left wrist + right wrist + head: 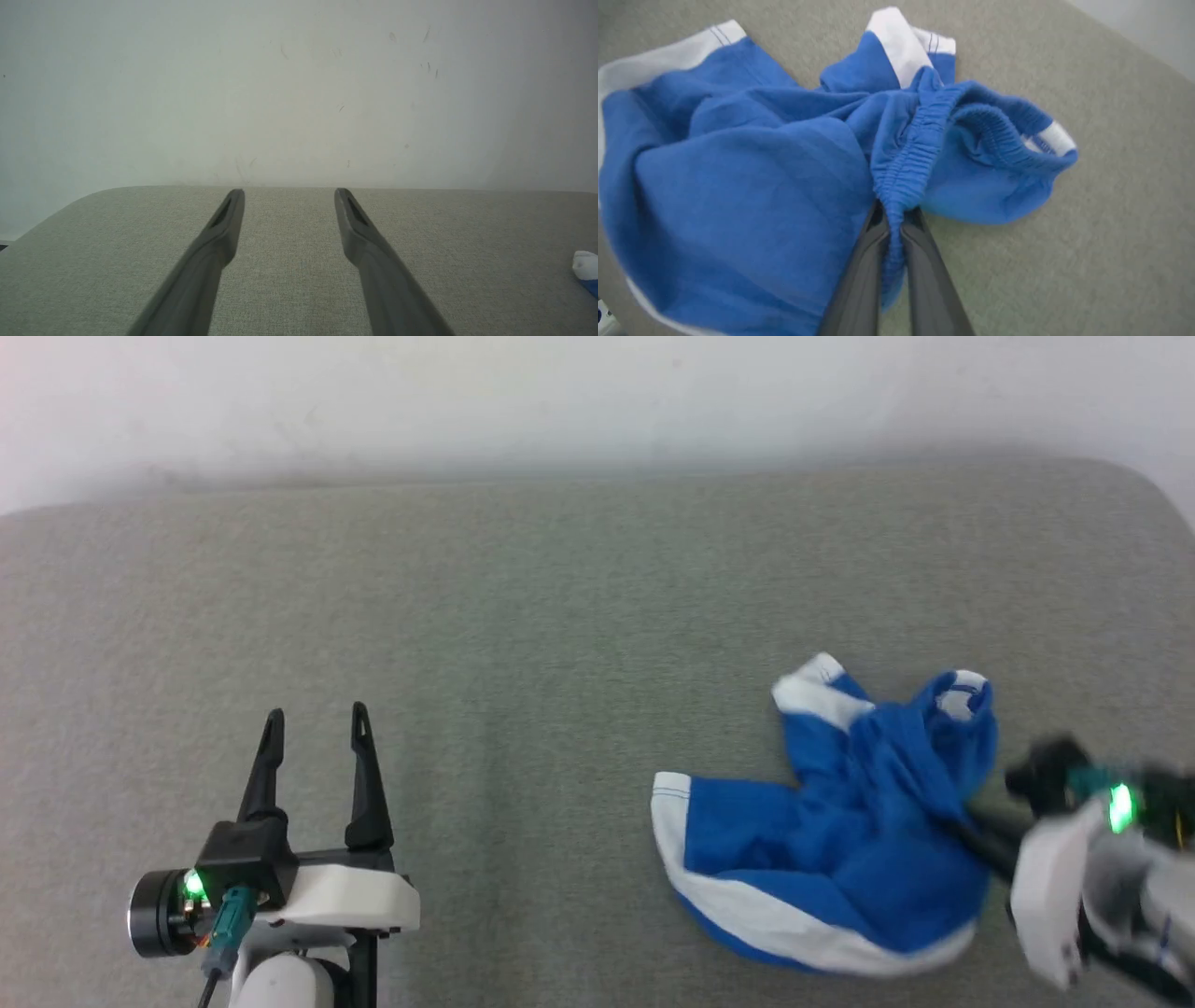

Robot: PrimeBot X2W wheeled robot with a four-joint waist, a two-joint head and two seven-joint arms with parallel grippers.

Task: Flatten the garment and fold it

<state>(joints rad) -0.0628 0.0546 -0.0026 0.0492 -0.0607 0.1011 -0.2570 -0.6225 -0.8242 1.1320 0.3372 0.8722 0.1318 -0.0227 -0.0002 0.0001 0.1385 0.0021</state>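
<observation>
Head view, lower left: the left gripper (pixel 316 711) holds its fingers spread above the grey padded surface (pixel 560 616). At lower right the crumpled garment (pixel 822 840) lies there, its waistband (pixel 915 140) pinched between the right gripper (pixel 896 217) fingers.

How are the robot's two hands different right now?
The left hand is open and holds nothing; the right hand is shut on the shorts at the waistband. The left hand sits over bare table, away from the shorts; the right hand touches them. Both have two long dark fingers.
</observation>
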